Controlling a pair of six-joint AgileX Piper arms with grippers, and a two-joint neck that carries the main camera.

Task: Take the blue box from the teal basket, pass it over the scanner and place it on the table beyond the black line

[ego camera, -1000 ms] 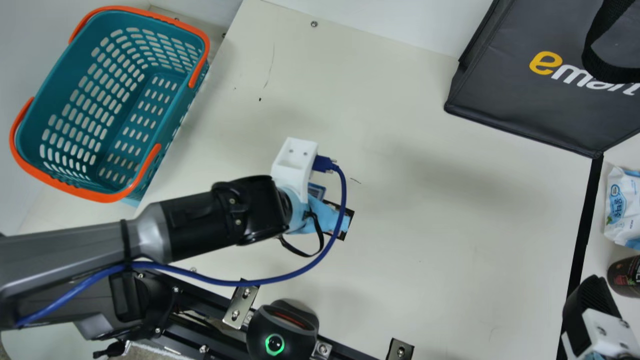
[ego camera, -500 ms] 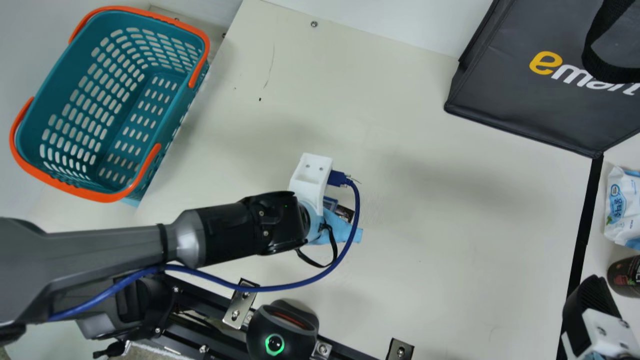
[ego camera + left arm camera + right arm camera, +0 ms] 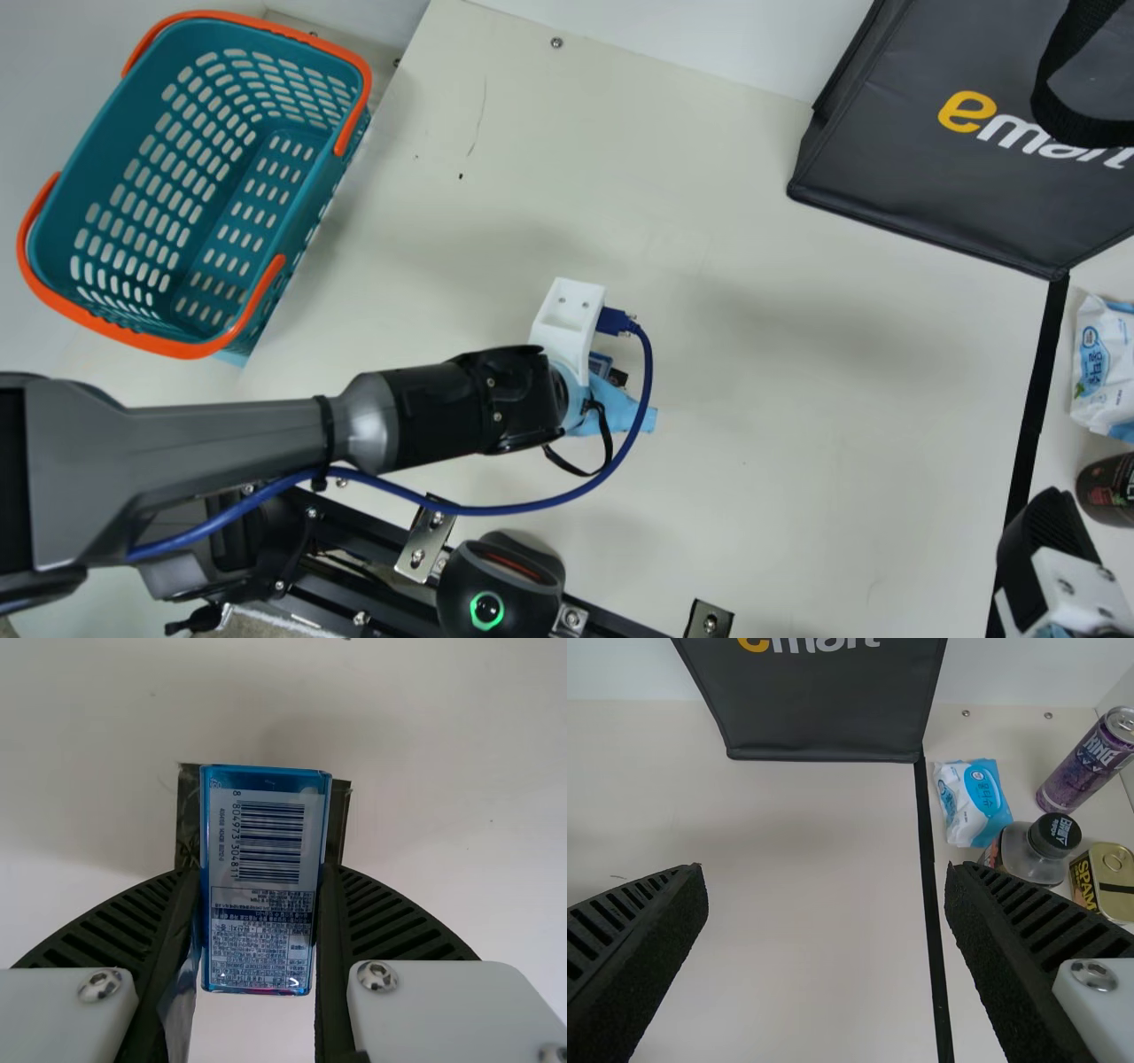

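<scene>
Black L arm (image 3: 399, 412) — ext'd over tbl (image 3: 797, 399)

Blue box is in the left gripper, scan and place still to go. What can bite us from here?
1. Missed scan: the barcode on the blue box faces the left gripper's wrist camera, so the scanner may not read it without a turn.
2. Snag: the blue cable loops loosely beside that arm and might catch.
3. Bump: beyond the black line, the wipes pack and jar could get knocked during placement.
</scene>
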